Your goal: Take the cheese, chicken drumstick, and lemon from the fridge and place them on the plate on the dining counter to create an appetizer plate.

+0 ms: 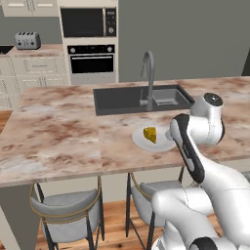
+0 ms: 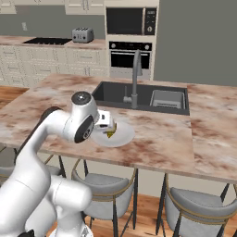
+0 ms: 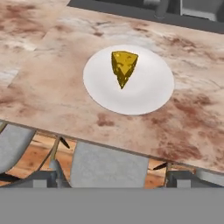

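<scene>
Hand view, your cheese (image 3: 124, 66) wedge lying on the plate (image 3: 148, 94), plate on marbled counter (image 3: 52, 83), no legible writing, end effector (image 3: 116, 177) open, holding nothing.

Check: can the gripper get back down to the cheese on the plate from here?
Probably yes: the cheese lies uncovered on the plate, nothing between it and the gripper.

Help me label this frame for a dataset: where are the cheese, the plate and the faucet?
cheese (image 3: 124, 68): hand view, middle of the yellow wedge's face.
plate (image 3: 151, 94): hand view, bare white surface right of the wedge.
faucet (image 1: 149, 78): left base view, upright grey neck over the sink.
</scene>
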{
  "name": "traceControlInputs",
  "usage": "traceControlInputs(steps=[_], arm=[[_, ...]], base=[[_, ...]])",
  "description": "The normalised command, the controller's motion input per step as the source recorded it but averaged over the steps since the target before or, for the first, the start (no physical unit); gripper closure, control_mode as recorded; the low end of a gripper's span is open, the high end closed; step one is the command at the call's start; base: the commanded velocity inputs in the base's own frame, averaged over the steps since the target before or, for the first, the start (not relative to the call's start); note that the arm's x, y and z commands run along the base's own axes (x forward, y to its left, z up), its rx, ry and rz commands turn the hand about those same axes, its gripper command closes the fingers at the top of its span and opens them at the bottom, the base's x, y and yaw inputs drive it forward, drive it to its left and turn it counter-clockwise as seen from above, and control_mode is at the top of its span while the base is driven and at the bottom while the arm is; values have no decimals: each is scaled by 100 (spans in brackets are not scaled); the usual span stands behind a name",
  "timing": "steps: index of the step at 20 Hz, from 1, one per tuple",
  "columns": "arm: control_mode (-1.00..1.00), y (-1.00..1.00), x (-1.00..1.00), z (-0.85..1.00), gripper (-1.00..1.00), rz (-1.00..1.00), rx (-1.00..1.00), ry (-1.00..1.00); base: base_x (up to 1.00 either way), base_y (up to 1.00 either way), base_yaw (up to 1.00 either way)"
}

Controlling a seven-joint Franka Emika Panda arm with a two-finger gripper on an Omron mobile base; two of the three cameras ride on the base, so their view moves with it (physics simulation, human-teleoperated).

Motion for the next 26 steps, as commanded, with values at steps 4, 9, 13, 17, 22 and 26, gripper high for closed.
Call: traceControlInputs(steps=[4, 9, 13, 17, 22, 26], arm=[[-100, -1, -63, 56, -100, 5, -1, 23], [-100, 3, -39, -14, -100, 7, 0, -5], [-100, 28, -58, -19, -100, 3, -2, -16], [-100, 38, -66, -10, -100, 1, -3, -14], [-100, 20, -19, 0, -100, 0, -2, 0], [100, 0, 0, 0, -100, 0, 0, 0]], base=[[0, 0, 0], [0, 0, 0], [0, 0, 0], [0, 0, 0], [0, 0, 0], [-14, 0, 1]])
